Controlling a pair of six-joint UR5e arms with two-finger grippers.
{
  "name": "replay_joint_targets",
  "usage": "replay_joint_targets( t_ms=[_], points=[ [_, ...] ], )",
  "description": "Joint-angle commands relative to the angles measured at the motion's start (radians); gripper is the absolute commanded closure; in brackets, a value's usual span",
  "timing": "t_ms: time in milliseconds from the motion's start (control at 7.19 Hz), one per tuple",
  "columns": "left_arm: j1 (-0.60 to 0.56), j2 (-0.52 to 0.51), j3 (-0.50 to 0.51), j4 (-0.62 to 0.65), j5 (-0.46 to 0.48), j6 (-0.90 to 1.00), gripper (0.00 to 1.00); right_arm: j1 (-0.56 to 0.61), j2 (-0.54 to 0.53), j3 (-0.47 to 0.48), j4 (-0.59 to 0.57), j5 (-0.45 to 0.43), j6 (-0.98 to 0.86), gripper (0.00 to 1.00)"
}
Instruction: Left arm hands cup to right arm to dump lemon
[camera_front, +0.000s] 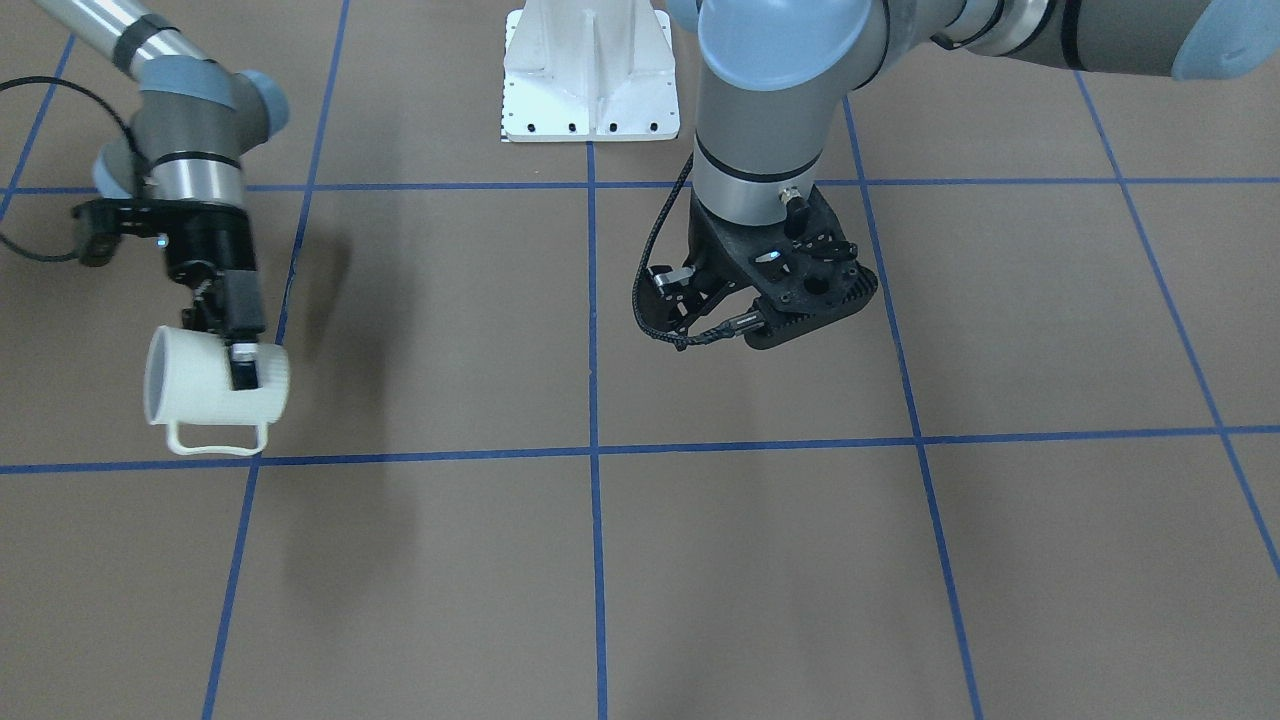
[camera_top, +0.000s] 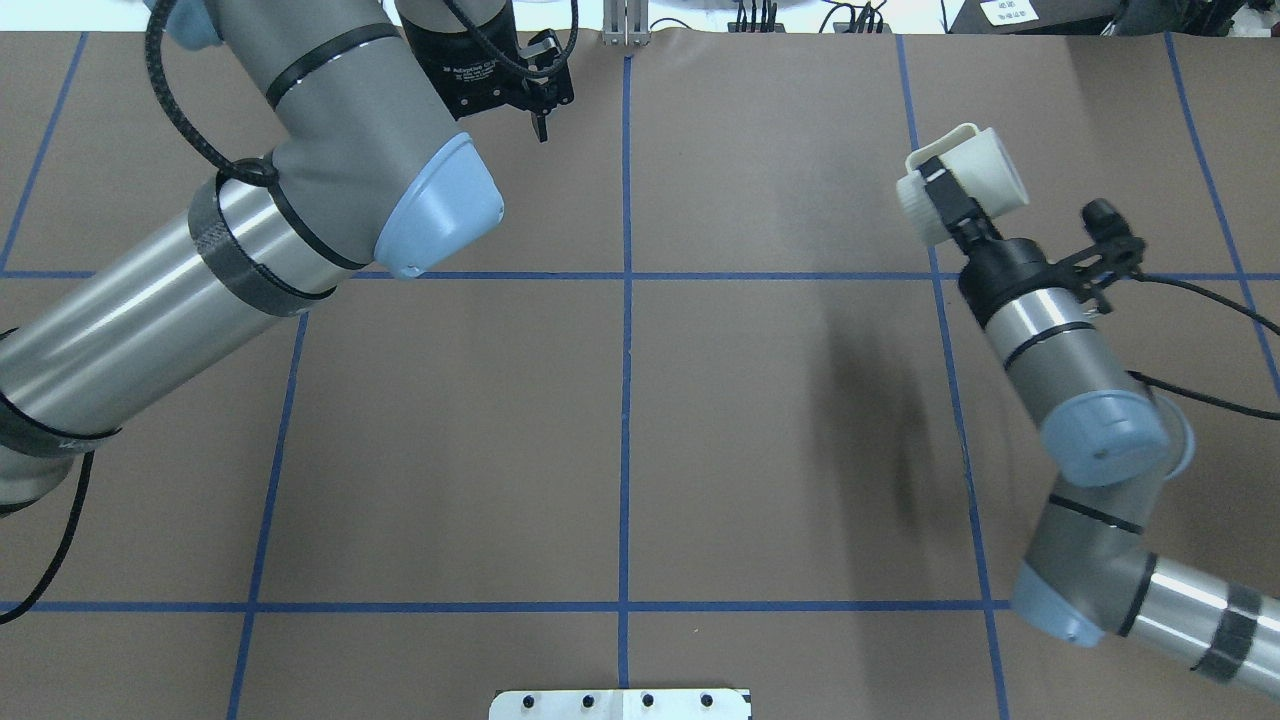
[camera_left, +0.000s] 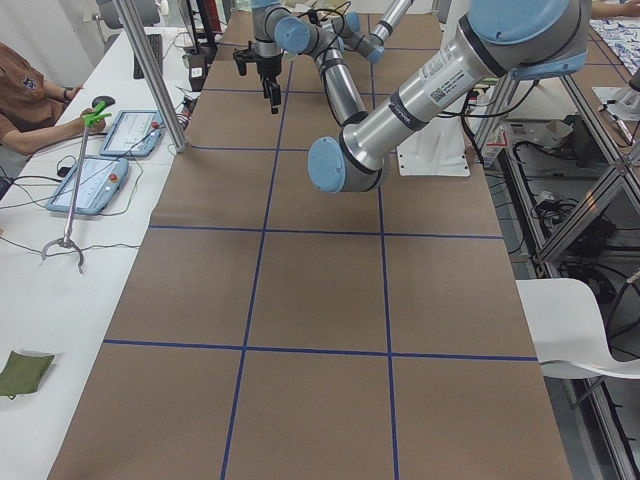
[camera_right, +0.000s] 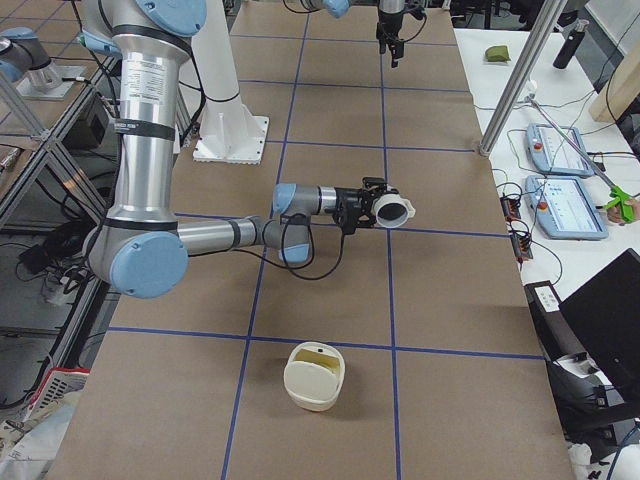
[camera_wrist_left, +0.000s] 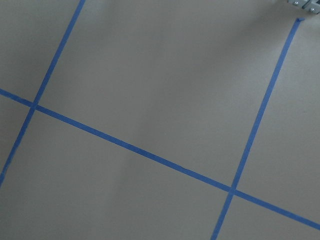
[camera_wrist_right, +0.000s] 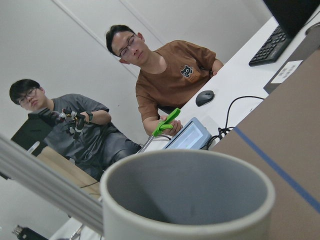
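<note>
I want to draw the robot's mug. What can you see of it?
The cup is cream-white and matte, ribbed near its base, with one loop handle facing away from the robot. Inside it looks grey, and nothing shows in it. It lies sideways in the air above the brown table, mouth turned away from the left arm. Only the right claw touches it, pinching its body near the base.
</note>
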Motion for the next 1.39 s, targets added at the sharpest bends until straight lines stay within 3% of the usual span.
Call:
replay_joint_targets(
  t_ms=[0,278,557,835,1252],
  points=[
    [-0.001,-0.007,0.008,0.002,-0.025,-0.013,0.0,-0.163,0.195,-0.028,-0.366,-0.167,-0.074,0.66],
    [0.006,-0.008,-0.001,-0.007,-0.037,-0.021,0.0,-0.222,0.337,-0.146,-0.48,-0.287,-0.227,0.65],
    [0.06,-0.02,-0.018,0.0,-0.034,-0.053,0.0,-0.265,0.437,-0.238,-0.579,-0.391,-0.237,0.64],
    [0.106,-0.023,-0.027,-0.016,-0.028,-0.087,0.0,-0.293,0.497,-0.239,-0.684,-0.431,-0.237,0.64],
    [0.138,-0.025,-0.018,-0.01,-0.025,-0.096,0.01,-0.319,0.513,-0.246,-0.696,-0.463,-0.275,0.64]
  ],
)
